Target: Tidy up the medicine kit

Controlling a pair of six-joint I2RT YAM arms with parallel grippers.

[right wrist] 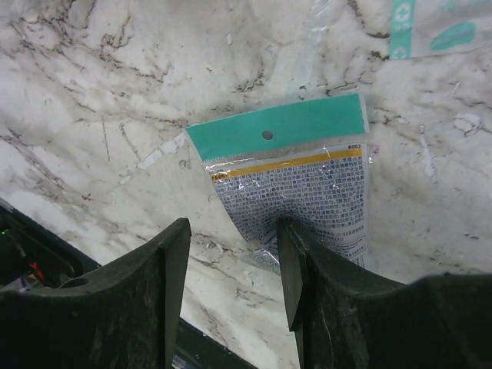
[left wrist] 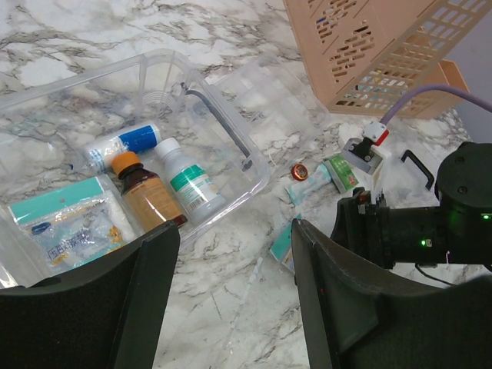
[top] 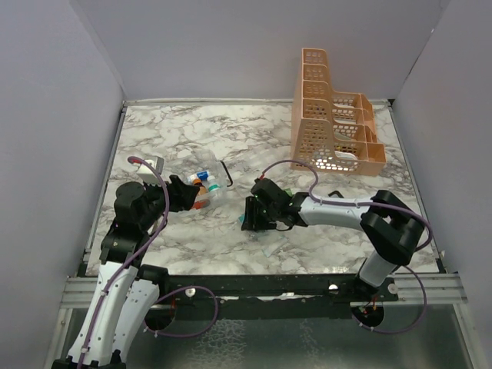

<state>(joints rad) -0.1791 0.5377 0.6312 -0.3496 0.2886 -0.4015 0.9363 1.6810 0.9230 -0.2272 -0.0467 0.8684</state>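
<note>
The medicine kit, a clear plastic box, lies open on the marble table, its lid with the black handle folded out beside it. Inside are a brown bottle, a white bottle, a blue-and-white roll and a teal-topped packet. My left gripper is held open high at the left side of the box, pointing nearly level toward it. My right gripper is open and low over another teal-topped packet that lies flat; its right finger covers the packet's lower end.
The tall orange rack stands at the back right. Between the kit and the right arm lie a small orange-capped tube and a green-and-white pack. A black clip lies beside the right arm. Grey walls enclose the table.
</note>
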